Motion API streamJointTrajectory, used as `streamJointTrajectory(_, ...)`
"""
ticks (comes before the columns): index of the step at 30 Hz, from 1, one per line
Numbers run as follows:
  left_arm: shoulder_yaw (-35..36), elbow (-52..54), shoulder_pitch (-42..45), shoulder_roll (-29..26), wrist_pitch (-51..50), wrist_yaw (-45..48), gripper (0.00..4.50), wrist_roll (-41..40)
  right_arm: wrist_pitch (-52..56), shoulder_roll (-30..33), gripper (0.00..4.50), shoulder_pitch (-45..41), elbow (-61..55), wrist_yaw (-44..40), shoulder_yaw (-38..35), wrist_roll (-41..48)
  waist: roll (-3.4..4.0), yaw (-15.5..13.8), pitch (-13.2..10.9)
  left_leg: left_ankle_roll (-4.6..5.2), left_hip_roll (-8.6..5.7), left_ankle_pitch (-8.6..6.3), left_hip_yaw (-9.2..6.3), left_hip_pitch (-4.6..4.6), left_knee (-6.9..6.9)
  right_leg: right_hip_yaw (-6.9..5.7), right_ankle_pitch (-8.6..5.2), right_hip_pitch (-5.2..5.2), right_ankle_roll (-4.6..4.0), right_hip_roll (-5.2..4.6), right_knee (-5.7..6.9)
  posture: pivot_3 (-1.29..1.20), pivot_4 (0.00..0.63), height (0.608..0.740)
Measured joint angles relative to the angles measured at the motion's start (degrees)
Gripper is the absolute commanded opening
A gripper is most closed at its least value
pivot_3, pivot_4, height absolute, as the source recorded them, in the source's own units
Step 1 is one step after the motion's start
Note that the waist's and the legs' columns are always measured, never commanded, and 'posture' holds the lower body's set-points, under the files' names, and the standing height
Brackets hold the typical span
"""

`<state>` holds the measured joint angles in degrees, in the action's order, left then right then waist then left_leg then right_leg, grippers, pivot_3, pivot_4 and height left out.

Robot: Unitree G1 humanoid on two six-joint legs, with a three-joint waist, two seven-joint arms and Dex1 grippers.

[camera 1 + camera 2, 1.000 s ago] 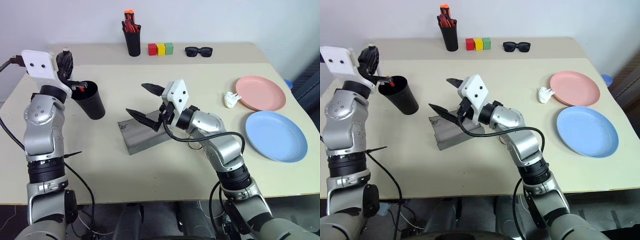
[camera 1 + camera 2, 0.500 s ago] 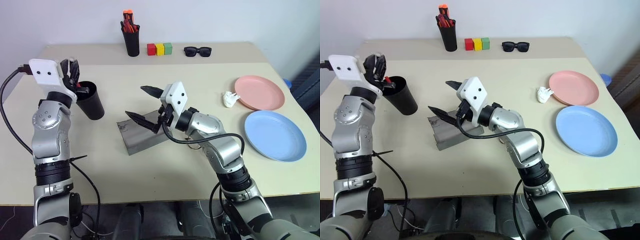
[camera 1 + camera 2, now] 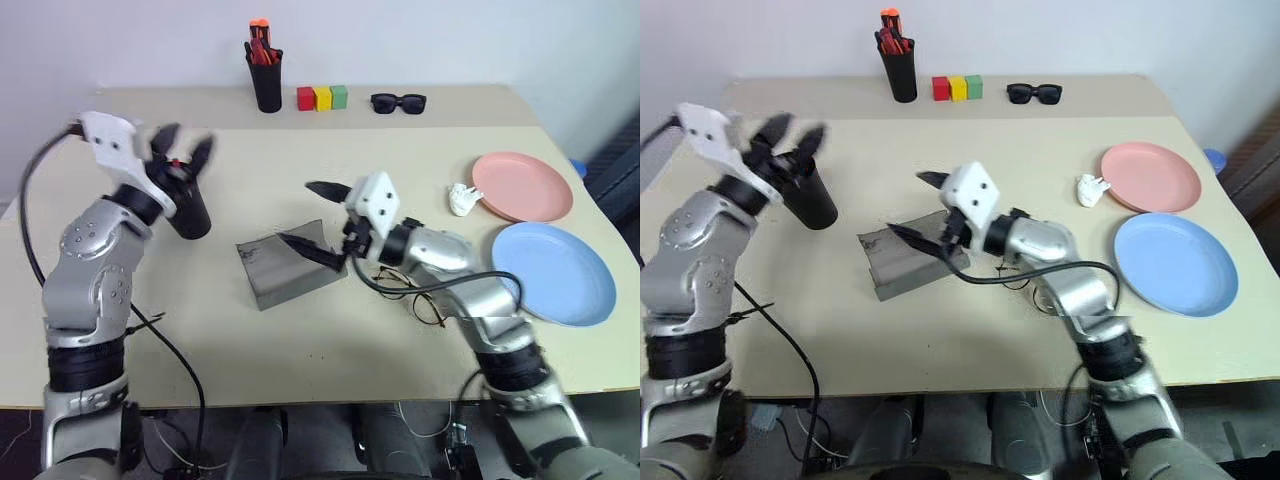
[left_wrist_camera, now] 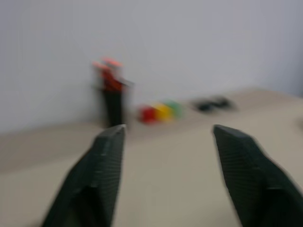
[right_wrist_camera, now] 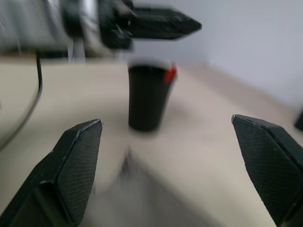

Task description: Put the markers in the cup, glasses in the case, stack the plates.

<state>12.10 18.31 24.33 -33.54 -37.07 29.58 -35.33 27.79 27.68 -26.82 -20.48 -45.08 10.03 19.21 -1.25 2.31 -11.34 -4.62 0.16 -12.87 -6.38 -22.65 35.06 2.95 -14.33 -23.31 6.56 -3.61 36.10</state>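
The wide black cup [image 3: 187,208] stands at the left of the table, and the red cap of a marker [image 3: 178,163] shows at its rim. Just above that rim my left gripper [image 3: 185,143] is open and holds nothing. The grey case [image 3: 285,265] lies at the table's middle. My right gripper [image 3: 300,213] hangs open over the case's right end, also holding nothing. The wire-framed glasses [image 3: 412,291] lie on the table under my right forearm. At the right lie the salmon pink plate [image 3: 521,186] and the light blue plate [image 3: 553,273], side by side.
A tall black holder [image 3: 265,76] of orange-red pens, three coloured blocks [image 3: 321,97] and black sunglasses [image 3: 397,101] line the back. A small white object [image 3: 460,198] lies just left of the pink plate. A cable [image 3: 165,340] trails off the front left.
My left gripper has opened and swung right over the cup, leaving the red-capped marker in it. My right arm has shifted right, uncovering the glasses.
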Motion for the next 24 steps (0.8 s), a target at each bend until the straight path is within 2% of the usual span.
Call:
streamJointTrajectory(3, -6.1, 3.6, -2.0, -5.1, -7.1, 6.8, 4.44, -3.6, 1.3, 8.8, 4.5, 4.4, -0.9, -5.3, -2.8, 1.3, 0.01, 0.2, 0.0, 0.01, 0.01, 0.0, 0.0, 0.06, 0.0, 0.01, -0.12, -0.01, -0.23, 0.04, 0.03, 0.0, 0.15, 0.74)
streamJointTrajectory(5, -12.8, 4.6, -1.7, -8.7, -9.1, 10.3, 4.44, -1.8, 1.5, 12.3, 4.5, 6.2, -0.9, -6.9, -4.8, 1.4, 0.04, 0.4, 0.0, 0.01, 0.02, 0.0, 0.08, 0.17, 0.0, 0.07, -0.15, 0.01, -0.29, 0.06, 0.03, 0.0, 0.15, 0.74)
streamJointTrajectory(6, -16.9, 4.6, -1.5, -10.1, -9.7, 12.1, 4.44, 0.1, 1.4, 13.4, 4.5, 6.6, -0.9, -7.2, -6.1, 1.4, 0.06, 0.6, 0.0, 0.01, 0.03, 0.0, 0.13, 0.18, 0.01, 0.1, -0.17, 0.01, -0.32, 0.06, 0.03, 0.0, 0.15, 0.74)
streamJointTrajectory(11, -26.7, 1.8, 0.6, -12.1, -10.7, 17.4, 4.44, 5.3, 1.0, 13.8, 4.5, 6.9, -1.0, -6.2, -7.2, 1.3, 0.05, 0.3, 0.0, 0.01, 0.04, 0.0, 0.12, 0.09, 0.03, 0.09, -0.17, -0.03, -0.34, 0.07, 0.0, 0.0, 0.15, 0.74)
streamJointTrajectory(14, -30.2, -1.4, 2.2, -12.2, -10.5, 19.4, 3.6, 8.9, 1.1, 13.5, 4.5, 7.2, -2.1, -4.8, -7.1, 1.2, 0.05, 0.1, 0.0, 0.03, 0.04, -0.01, 0.11, 0.02, 0.02, 0.08, -0.18, -0.05, -0.31, 0.06, -0.01, 0.0, 0.15, 0.74)
streamJointTrajectory(21, -31.9, -5.1, 3.3, -9.7, -6.0, 22.4, 0.06, 13.5, 1.6, 13.3, 4.5, 8.5, -4.0, -1.7, -7.1, 0.4, 0.05, 0.0, 0.0, 0.04, 0.04, -0.02, 0.1, -0.04, 0.05, 0.08, -0.18, -0.06, -0.3, 0.05, -0.02, 0.0, 0.15, 0.74)
streamJointTrajectory(24, -32.8, -6.6, 3.4, -8.8, -1.8, 23.9, 0.06, 15.9, 1.8, 13.3, 4.5, 9.5, -4.2, -0.4, -7.1, -0.2, 0.05, 0.0, 0.0, 0.04, 0.04, -0.02, 0.1, -0.03, 0.05, 0.08, -0.18, -0.06, -0.3, 0.05, -0.02, 0.0, 0.15, 0.74)
